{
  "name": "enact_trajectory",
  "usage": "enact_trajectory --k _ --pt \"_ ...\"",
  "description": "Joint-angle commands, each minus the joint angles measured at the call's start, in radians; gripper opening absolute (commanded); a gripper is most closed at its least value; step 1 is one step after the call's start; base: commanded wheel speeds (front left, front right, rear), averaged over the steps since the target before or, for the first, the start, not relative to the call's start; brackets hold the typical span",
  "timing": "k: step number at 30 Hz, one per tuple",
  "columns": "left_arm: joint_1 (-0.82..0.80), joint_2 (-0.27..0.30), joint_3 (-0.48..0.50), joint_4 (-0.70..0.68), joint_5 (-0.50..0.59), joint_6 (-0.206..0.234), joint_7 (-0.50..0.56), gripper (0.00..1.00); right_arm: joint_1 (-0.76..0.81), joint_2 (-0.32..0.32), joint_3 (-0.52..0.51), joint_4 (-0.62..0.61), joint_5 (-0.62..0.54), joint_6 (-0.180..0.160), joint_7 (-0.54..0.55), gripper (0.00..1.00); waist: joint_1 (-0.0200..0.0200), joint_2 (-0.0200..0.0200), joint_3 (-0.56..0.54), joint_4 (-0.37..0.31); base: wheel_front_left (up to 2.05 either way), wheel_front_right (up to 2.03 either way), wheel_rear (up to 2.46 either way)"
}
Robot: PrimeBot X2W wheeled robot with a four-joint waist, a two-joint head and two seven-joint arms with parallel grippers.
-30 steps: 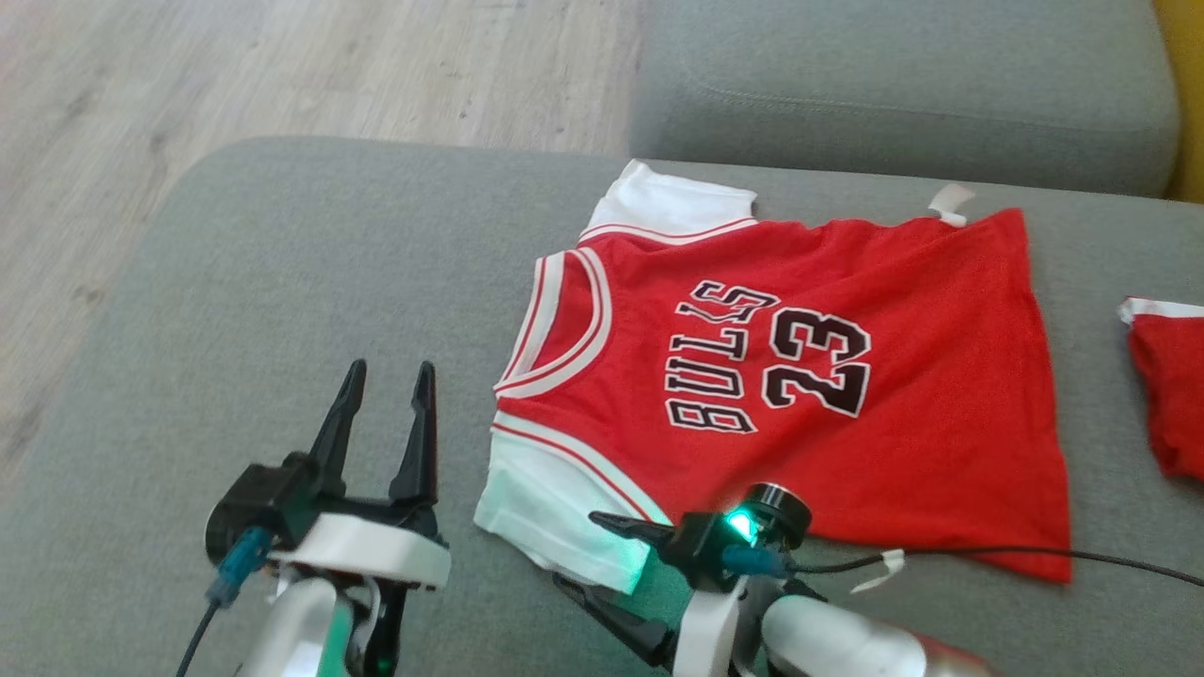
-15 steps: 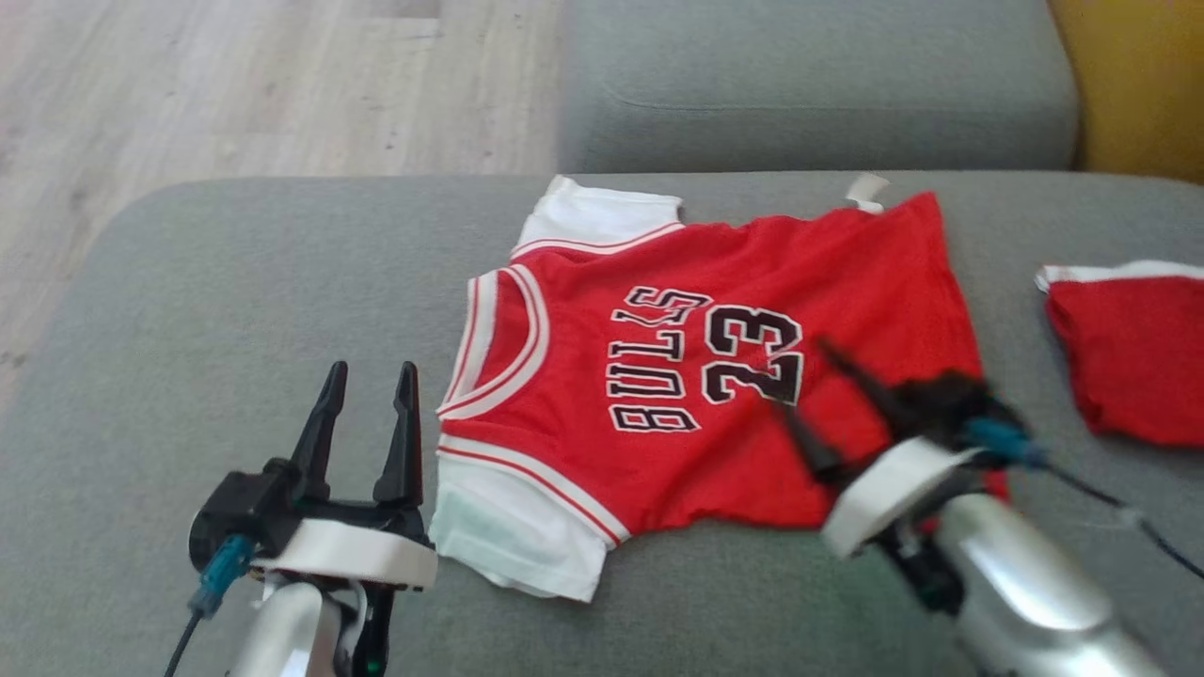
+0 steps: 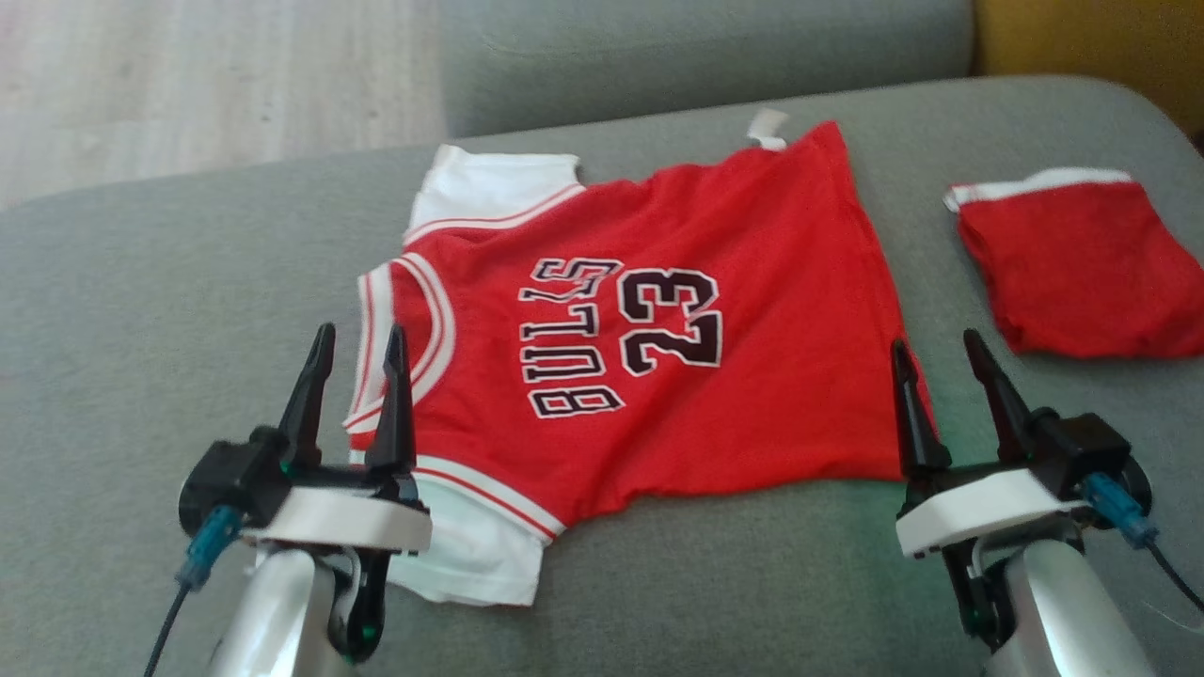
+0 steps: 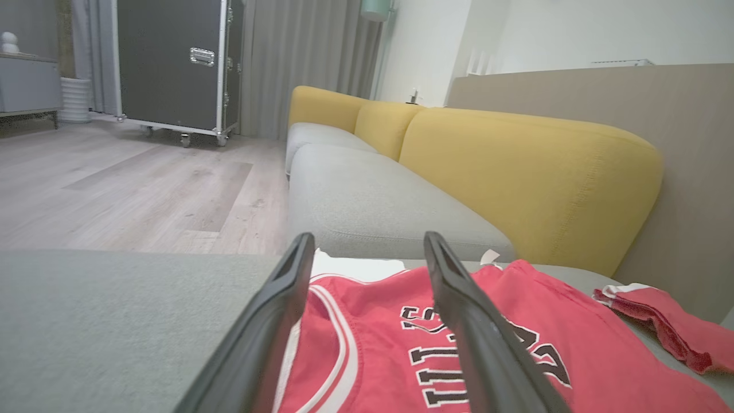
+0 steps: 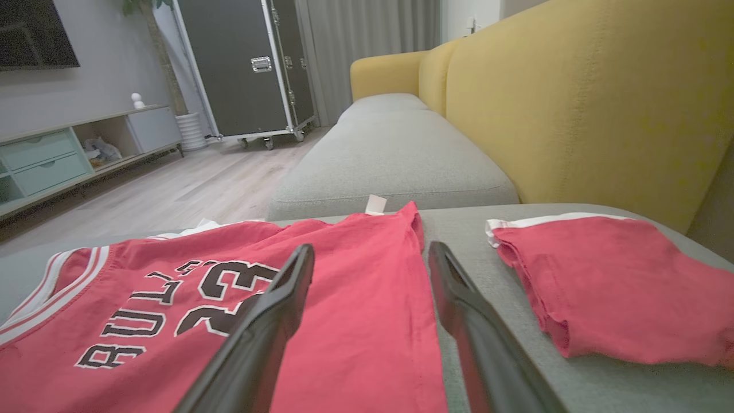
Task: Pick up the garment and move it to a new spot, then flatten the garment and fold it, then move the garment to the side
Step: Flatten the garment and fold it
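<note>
A red basketball jersey [image 3: 752, 395] with white sleeves and black "BULLS 23" lettering lay spread out, print side up, on the wide grey fabric sofa cushion [image 3: 169, 310]. Its neckline pointed to the robot's left and its hem to the right. The left gripper [image 3: 359, 331] stood at the neckline side, with its two dark fingers moderately apart and nothing between them. In the head view they overlapped the white-trimmed collar, but I could not tell if they touched the cloth. The right gripper [image 3: 934, 340] stood at the near corner of the hem, its fingers also apart and holding nothing. A smaller folded red garment with a white band [image 3: 1072, 273] lay on the same cushion, near the jersey's hem but apart from it.
</note>
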Motion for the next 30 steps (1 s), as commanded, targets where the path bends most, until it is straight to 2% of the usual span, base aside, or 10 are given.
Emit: enact_trajectory --k 1,5,9,11,16,21,25,30 --pt "-0.053 0.012 0.026 -0.029 0.001 0.002 -0.004 1.0 -0.035 0.009 0.017 -0.044 -0.009 -0.002 -0.014 1.0 -0.0001 0.0 0.026 -0.026 0.0 0.0 0.0" --pt "-0.095 0.034 0.011 -0.018 0.001 0.002 -0.004 1.0 -0.051 0.016 0.004 -0.066 -0.01 -0.002 -0.014 1.0 -0.0001 0.0 0.06 -0.053 0.0 0.0 0.0" --pt "-0.21 0.101 -0.065 0.037 -0.011 0.002 0.008 1.0 -0.077 0.017 0.003 -0.085 0.007 -0.002 -0.014 1.0 -0.0001 0.0 0.111 -0.069 0.0 0.0 0.0" --pt "-0.301 0.15 -0.135 0.076 -0.036 0.002 0.07 1.0 -0.092 0.018 0.002 -0.095 0.016 -0.002 -0.014 1.0 -0.0001 0.0 0.143 -0.075 0.0 0.0 0.0" --pt "-0.544 0.312 -0.409 0.147 -0.193 0.002 0.358 1.0 -0.127 0.018 0.003 -0.111 0.031 -0.002 -0.014 1.0 -0.0001 0.0 0.221 -0.098 0.0 0.0 0.0" --pt "-0.71 0.439 -0.566 0.207 -0.358 0.002 0.559 1.0 -0.163 0.018 0.028 -0.12 0.054 -0.002 -0.014 1.0 -0.0001 0.0 0.286 -0.148 0.0 0.0 0.0" --pt "-0.793 0.506 -0.654 0.255 -0.404 0.002 0.611 1.0 -0.183 0.018 0.041 -0.132 0.075 -0.002 -0.014 1.0 -0.0001 0.0 0.327 -0.184 0.0 0.0 0.0" --pt "-0.852 0.537 -0.741 0.296 -0.453 0.002 0.618 1.0 -0.192 0.018 0.047 -0.143 0.091 -0.002 -0.014 1.0 -0.0001 0.0 0.362 -0.218 0.0 0.0 0.0"
